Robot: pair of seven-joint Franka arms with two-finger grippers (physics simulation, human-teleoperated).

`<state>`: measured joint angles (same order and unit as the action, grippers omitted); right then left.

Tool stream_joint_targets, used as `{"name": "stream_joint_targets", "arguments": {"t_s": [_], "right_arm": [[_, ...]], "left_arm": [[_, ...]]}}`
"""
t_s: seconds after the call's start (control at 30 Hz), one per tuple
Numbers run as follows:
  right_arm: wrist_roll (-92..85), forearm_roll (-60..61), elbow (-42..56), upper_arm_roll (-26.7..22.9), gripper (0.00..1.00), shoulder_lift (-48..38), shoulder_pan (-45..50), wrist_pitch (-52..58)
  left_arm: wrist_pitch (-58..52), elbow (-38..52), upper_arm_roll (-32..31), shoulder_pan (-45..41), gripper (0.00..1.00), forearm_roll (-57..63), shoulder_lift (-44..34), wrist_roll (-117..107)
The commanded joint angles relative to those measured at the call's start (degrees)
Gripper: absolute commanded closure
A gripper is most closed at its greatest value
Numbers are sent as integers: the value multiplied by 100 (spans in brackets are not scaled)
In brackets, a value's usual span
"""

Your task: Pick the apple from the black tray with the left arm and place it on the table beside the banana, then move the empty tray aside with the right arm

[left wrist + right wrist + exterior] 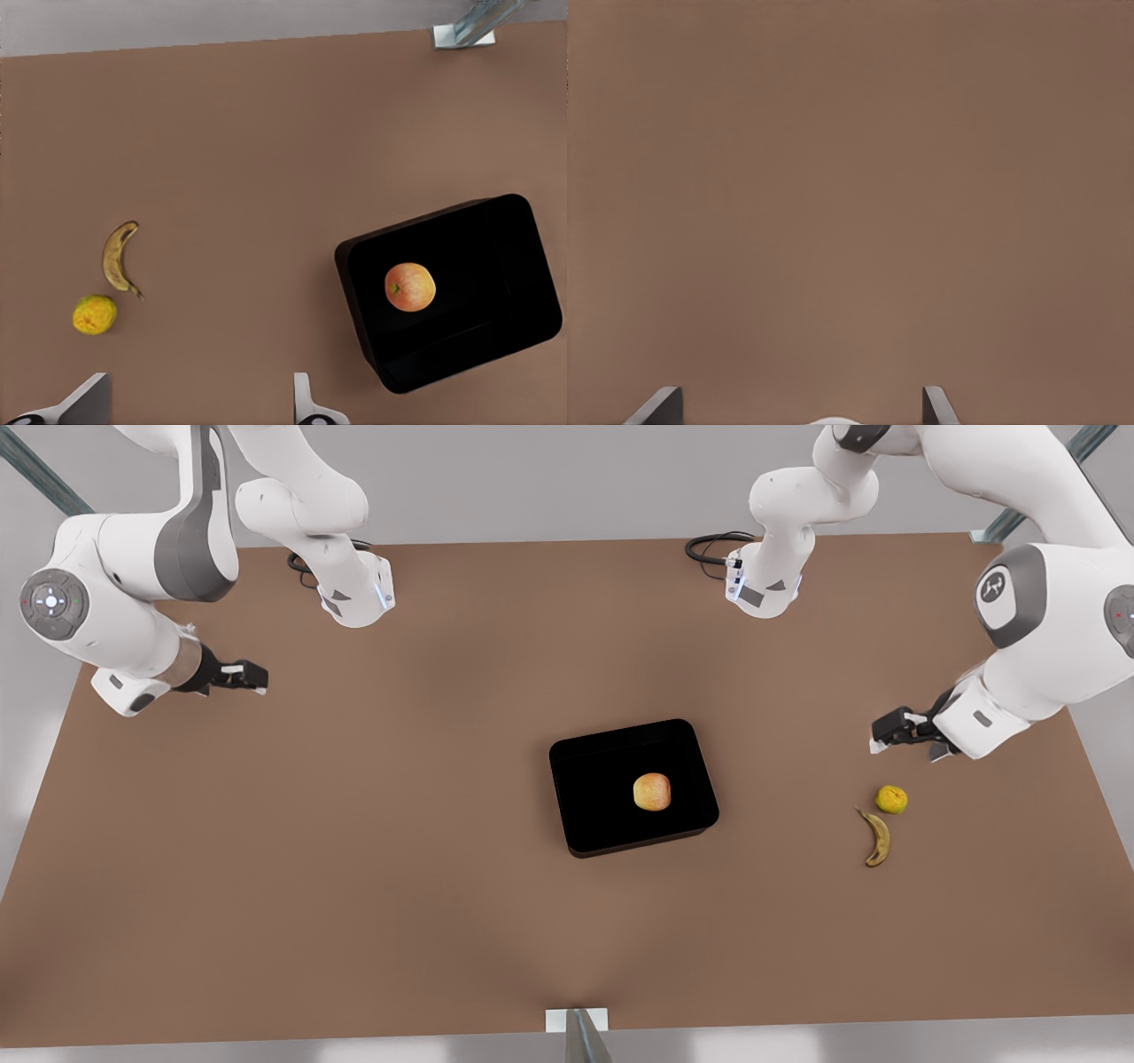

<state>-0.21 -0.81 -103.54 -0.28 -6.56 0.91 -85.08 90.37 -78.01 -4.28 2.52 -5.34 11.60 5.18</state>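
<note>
The apple point(652, 792) lies in the black tray point(682, 748) at desk point(354, 850) centre. The left gripper point(889, 731) hovers near the banana point(877, 839), fingers spread and empty. The right gripper point(244, 677), likewise spread and empty, waits far left.

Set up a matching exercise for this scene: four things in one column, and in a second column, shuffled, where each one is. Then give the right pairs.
Things
1. round yellow apple with an orange-red blush
2. shallow matt-black rectangular tray
3. small curved brown-mottled banana
4. left gripper

Places
A. on the bare brown table, right next to a small yellow-green round fruit
B. inside the tray
C. near the middle of the table
D. above the table near the yellow-green fruit, fingers open, holding nothing

Pairs: 1-B, 2-C, 3-A, 4-D
</note>
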Motion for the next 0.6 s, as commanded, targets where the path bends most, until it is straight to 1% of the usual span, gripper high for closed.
{"name": "stream_joint_targets", "arguments": {"t_s": [0.0, 0.07, 0.1, 0.13, 0.17, 0.2, 0.23, 0.27, 0.3, 0.33, 0.37, 0.43, 0.5, 0.57], "right_arm": [[21, 20, 36, -7, 0, -3, -12, -228], [30, 20, 159, 2, 0, 6, -12, -228], [30, 20, 220, -16, 0, 6, -21, -220], [30, 20, 238, -33, 0, 23, -30, -220], [12, 11, 247, -33, 0, 50, -30, -220], [21, -42, 273, -51, 0, 6, -47, -202], [12, -42, 440, -384, 0, 15, -47, -176], [-286, -94, 440, -490, 0, -3, -47, 17], [-489, -305, 440, -525, 0, -3, -47, 62], [-489, -297, 440, -587, 0, -3, -47, 53], [-480, -297, 440, -578, 0, -3, -47, 53], [-480, -297, 449, -569, 0, -3, -38, 53], [-480, -297, 449, -561, 0, -3, -38, 53], [-480, -297, 449, -543, 0, -12, -38, 70]], "left_arm": [[288, -21, -2, 3, 0, 24, -26, -140], [288, -12, -2, -84, 0, 15, -9, -192], [288, -56, -11, -303, 0, 41, -9, -376], [156, -65, -11, -681, 0, 182, -9, -886], [60, -74, -11, -1095, 0, 463, -9, -922], [68, -153, -11, -1332, 0, 472, 88, -896], [68, -188, -2, -1605, 0, 437, 395, -1001], [156, -135, -2, -1947, 0, 463, 536, -1493], [165, -135, -2, -2395, 0, 498, 536, -1581], [165, -144, -2, -2879, 0, 858, 554, -1906], [174, -135, 6, -3152, 0, 920, 597, -2108], [587, -162, 6, -3468, 0, 1061, 808, -2275], [754, -188, 6, -3697, 0, 1298, 1037, -2758], [938, -153, 15, -3732, 0, 1298, 1160, -3434]]}}
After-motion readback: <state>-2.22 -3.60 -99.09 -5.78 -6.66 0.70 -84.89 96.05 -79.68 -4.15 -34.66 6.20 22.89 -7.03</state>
